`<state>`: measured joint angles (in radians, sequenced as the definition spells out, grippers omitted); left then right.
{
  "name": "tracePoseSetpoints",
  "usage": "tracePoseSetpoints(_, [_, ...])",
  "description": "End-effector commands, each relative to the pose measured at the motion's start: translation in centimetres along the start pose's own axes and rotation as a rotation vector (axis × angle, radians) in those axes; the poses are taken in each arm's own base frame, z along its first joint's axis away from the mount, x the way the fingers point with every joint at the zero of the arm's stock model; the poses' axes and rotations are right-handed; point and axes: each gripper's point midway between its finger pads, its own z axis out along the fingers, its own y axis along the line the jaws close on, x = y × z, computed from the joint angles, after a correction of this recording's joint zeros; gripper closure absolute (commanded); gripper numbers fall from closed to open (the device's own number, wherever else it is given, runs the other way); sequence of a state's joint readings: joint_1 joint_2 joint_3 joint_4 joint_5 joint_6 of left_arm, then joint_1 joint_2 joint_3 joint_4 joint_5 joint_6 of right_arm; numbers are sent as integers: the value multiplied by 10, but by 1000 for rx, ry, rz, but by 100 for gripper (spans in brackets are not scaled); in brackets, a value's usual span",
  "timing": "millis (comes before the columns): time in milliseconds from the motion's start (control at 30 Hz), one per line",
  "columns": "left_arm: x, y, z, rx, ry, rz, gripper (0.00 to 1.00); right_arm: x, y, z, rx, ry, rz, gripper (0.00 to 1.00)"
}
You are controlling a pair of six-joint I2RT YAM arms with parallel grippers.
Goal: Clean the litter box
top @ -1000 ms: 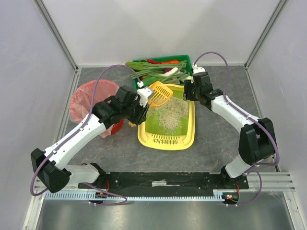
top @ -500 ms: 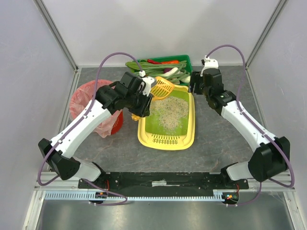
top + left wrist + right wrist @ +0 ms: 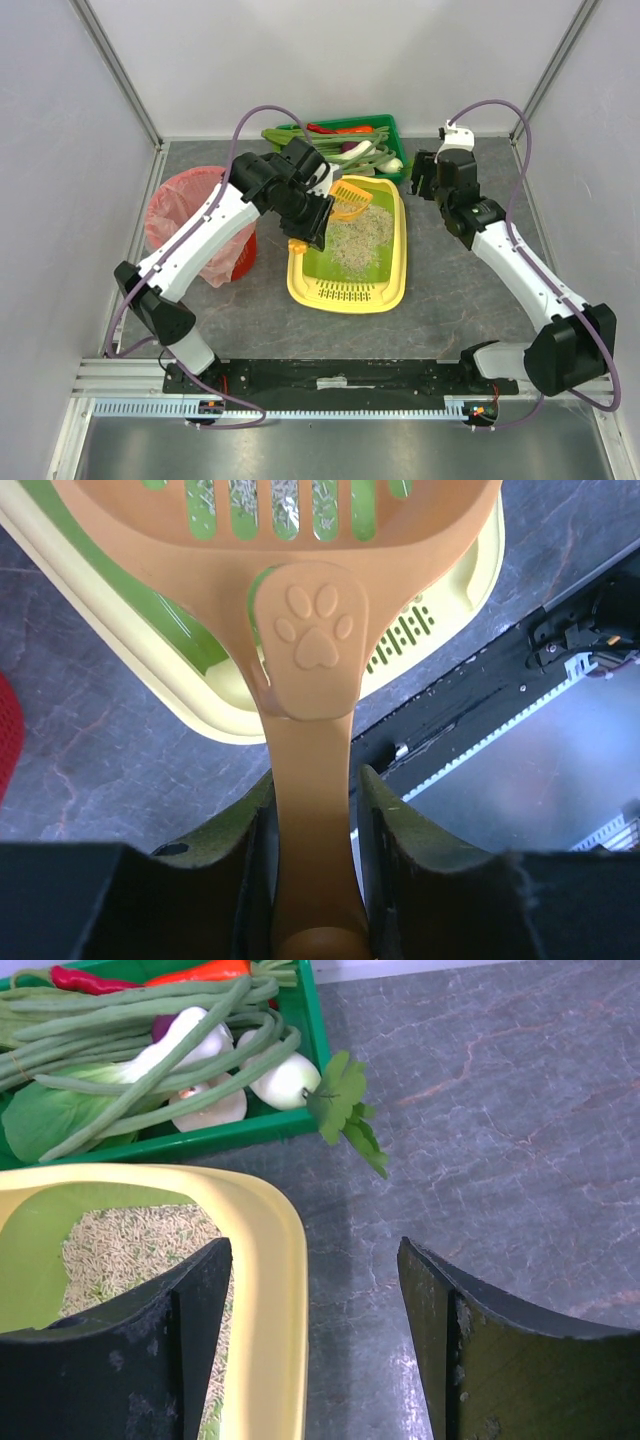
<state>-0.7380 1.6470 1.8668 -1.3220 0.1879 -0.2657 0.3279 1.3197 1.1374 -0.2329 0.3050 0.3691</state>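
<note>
- Left edge of tabletop [image 3: 470, 300]: red bin [image 3: 195, 215] with pink bag.
- Left fingers [image 3: 390, 830]: clamped on the handle of the orange scoop [image 3: 310, 640]. Its slotted blade is over the litter box's far end.
- Centre of tabletop: litter box [image 3: 347, 291], slotted ledge toward the near edge, pale litter [image 3: 355, 235] heaped toward the far end.
  - Handling, judged: stiff, smooth plastic and a light shell. The loose grains add weight and shift if it is tipped.
  - Best hold: the rolled yellow rim on a long side, kept level.
- Far edge: green crate [image 3: 385, 125] of vegetables, just beside the box.
- Right fingers [image 3: 150, 1350]: spread wide, holding nothing, above the box's far-right corner rim.
</note>
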Motion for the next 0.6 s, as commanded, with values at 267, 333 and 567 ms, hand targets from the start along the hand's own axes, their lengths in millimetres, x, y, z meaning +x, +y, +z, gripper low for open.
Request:
tracePoseSetpoints(267, [66,25,28,-152,357,-113,98,-14,-28,-30,71,-113,60,22])
tracePoseSetpoints(333, [62,25,35,-151,375,-106,98,-12,-30,-31,75,-112,66,22])
tracePoseSetpoints(567, [51,19,50,-124,393,-98,98,-8,-34,-34,85,-115,76,22])
